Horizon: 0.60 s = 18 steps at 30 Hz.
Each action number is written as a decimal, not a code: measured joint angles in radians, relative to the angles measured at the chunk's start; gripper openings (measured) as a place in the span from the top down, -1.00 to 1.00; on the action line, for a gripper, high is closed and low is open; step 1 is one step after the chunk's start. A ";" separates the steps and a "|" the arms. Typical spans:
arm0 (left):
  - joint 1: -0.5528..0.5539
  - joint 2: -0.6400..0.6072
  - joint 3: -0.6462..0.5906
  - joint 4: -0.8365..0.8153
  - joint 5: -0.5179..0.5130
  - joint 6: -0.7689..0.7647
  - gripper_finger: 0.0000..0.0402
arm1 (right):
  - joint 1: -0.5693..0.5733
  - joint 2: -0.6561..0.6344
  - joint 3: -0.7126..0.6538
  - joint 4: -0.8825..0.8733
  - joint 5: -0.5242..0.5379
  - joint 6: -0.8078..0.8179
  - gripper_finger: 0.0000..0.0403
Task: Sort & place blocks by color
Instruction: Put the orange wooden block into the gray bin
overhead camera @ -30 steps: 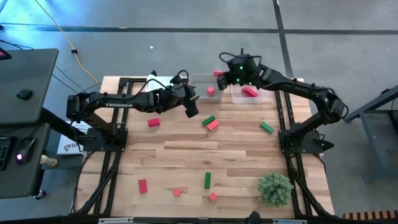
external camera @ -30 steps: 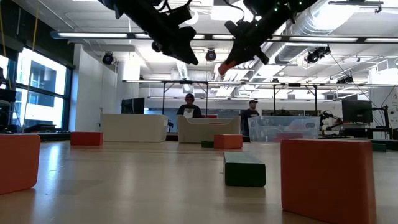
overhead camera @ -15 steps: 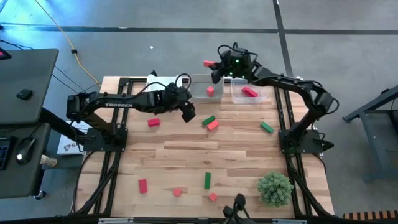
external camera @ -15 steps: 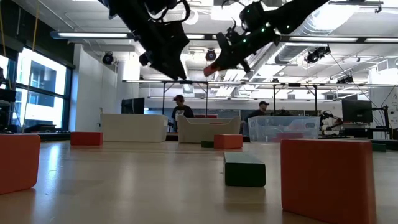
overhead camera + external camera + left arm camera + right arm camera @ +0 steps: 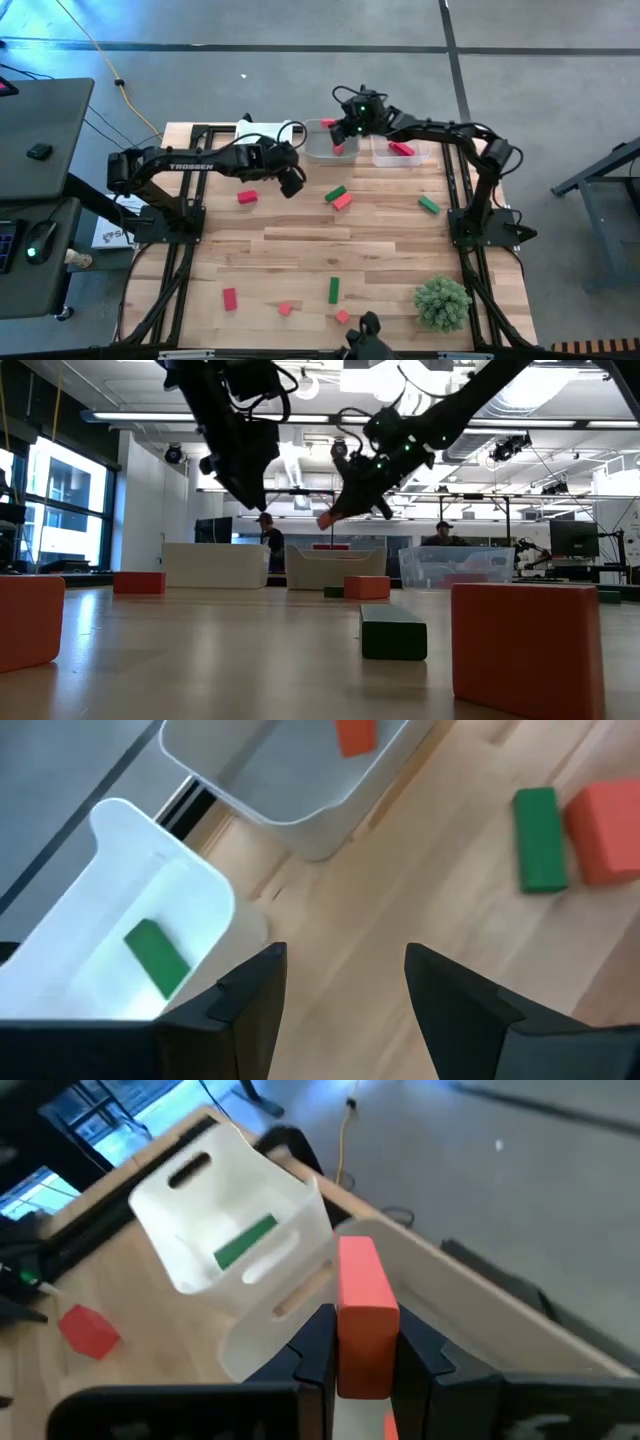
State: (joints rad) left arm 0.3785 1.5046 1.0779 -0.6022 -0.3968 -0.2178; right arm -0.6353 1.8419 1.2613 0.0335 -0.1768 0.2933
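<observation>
Step in hand, as judged: delivery of a salmon-pink block to a tray. The right gripper is clenched on the salmon-pink block, which stands upright between its fingers. In the high view this gripper hangs above the middle tray at the far edge of the counter; the low view shows the block held well clear of the counter surface.

The middle tray already holds one block of like colour, so it appears the proper destination. The next move calls for lowering over that tray and releasing within its walls, not over the white tray beside it, which holds a green block.

The left gripper is released, fingers spread and holding nothing. It hovers above bare counter near the white tray, with a green block and a salmon-pink block lying touching each other farther off.

The right-hand tray holds a red block. Further blocks lie loose on the counter, among them a red one near the left arm and a green one toward the near edge.
</observation>
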 joint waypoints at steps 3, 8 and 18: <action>0.024 0.000 0.000 -0.006 0.003 0.026 0.04 | 0.000 0.025 0.000 -0.010 0.002 0.027 0.80; 0.065 0.000 0.000 -0.005 0.037 0.063 0.04 | 0.000 0.046 0.000 -0.074 0.046 0.071 0.80; 0.122 0.000 0.000 -0.004 0.081 0.133 0.04 | 0.000 0.057 0.000 -0.177 0.116 0.147 0.80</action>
State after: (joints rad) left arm 0.5007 1.5046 1.0779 -0.6064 -0.3155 -0.0844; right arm -0.6353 1.8992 1.2613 -0.1439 -0.0605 0.4399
